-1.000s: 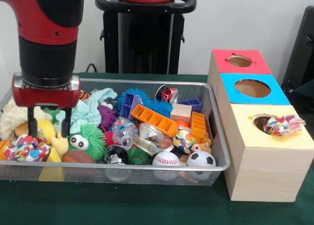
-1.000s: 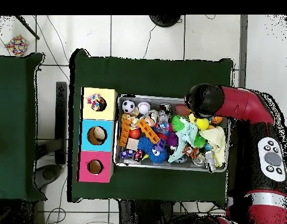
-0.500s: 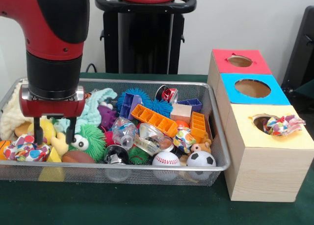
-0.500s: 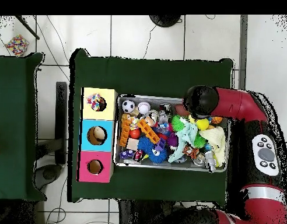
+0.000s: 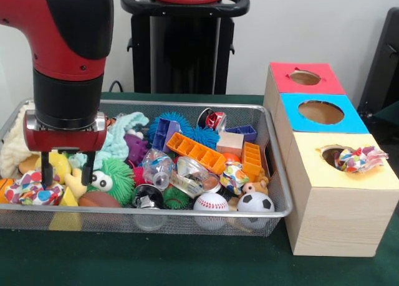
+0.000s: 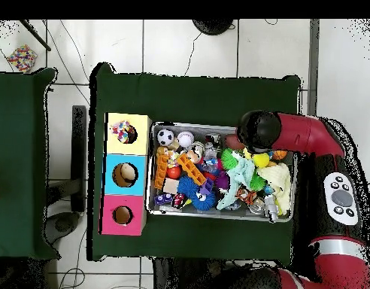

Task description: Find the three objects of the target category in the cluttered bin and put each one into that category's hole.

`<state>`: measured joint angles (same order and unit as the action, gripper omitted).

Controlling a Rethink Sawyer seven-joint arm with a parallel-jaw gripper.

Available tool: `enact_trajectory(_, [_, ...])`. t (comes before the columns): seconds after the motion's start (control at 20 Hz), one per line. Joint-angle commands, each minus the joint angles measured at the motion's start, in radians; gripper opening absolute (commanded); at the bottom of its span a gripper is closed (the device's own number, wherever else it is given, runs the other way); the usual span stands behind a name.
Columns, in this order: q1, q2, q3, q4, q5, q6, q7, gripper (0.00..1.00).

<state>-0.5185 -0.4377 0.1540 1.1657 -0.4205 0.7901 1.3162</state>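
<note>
The wire bin [image 5: 274, 174] serves as landmark. Seen from the front, the three-hole box [image 5: 330, 192] stands just beside its right wall, a cloth bundle [image 5: 355, 159] resting in the nearest hole. Inside the bin, a baseball [image 5: 211, 202] and soccer ball [image 5: 255, 202] lie against the near wall toward the right corner. A googly-eyed fuzzy toy [image 5: 112, 177] lies left of centre, with another cloth bundle [image 5: 31, 189] at the near left end. The gripper [image 5: 65, 174] hangs over that left end, between the two.
</note>
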Motion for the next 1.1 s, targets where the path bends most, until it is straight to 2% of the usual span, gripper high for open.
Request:
enact_trajectory(0.05, [-0.009, 0.040, 0.079, -0.031, -0.057, 0.075, -0.186, 1.00])
enact_trajectory(0.35, [0.008, 0.086, 0.066, -0.085, -0.059, 0.093, -0.157, 1.00])
enact_trajectory(0.85, [0.064, 0.125, -0.016, -0.163, -0.085, 0.146, -0.088, 1.00])
enact_trajectory(1.1, [0.073, 0.128, -0.026, -0.172, -0.085, 0.172, -0.090, 1.00])
